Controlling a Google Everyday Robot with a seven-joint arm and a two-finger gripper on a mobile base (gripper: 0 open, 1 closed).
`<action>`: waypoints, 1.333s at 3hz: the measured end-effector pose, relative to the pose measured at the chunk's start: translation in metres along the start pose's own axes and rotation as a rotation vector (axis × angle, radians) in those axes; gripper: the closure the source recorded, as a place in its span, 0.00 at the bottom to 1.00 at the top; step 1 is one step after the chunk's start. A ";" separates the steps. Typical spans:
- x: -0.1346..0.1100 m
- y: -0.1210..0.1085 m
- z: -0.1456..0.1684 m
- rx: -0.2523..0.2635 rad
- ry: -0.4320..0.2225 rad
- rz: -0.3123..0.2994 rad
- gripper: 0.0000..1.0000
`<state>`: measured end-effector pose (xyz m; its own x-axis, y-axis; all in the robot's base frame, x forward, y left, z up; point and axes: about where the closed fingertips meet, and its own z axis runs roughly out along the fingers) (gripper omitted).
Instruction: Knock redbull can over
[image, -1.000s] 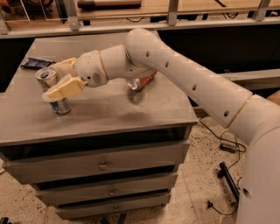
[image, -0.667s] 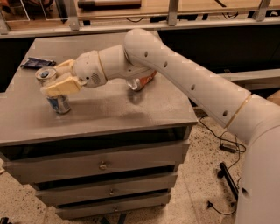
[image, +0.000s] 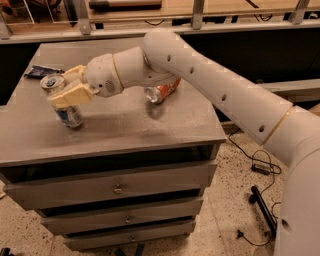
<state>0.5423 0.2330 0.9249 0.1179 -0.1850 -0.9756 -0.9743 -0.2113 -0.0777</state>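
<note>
The redbull can (image: 70, 116), slim and silver-blue with a silver top, stands tilted on the left part of the grey cabinet top (image: 130, 127), its top leaning left. My gripper (image: 59, 86) is at the can's upper half. Its two cream fingers (image: 72, 95) are apart, one in front of the can and one behind it, and they touch it. The fingers hide the can's middle.
An orange soda can (image: 163, 91) lies on its side on the right part of the top, behind my arm. A dark blue packet (image: 42, 71) lies at the far left edge. The cabinet has drawers below; black cables lie on the floor to the right.
My gripper has shifted slightly left against the can. The can leans a little more to the left than before.
</note>
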 end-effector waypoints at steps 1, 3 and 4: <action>-0.029 0.000 -0.021 0.025 0.141 -0.012 1.00; -0.065 -0.030 -0.064 0.114 0.585 0.043 1.00; -0.037 -0.044 -0.072 0.145 0.819 0.163 1.00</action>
<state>0.5948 0.1795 0.9790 0.0214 -0.8514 -0.5241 -0.9996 -0.0073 -0.0291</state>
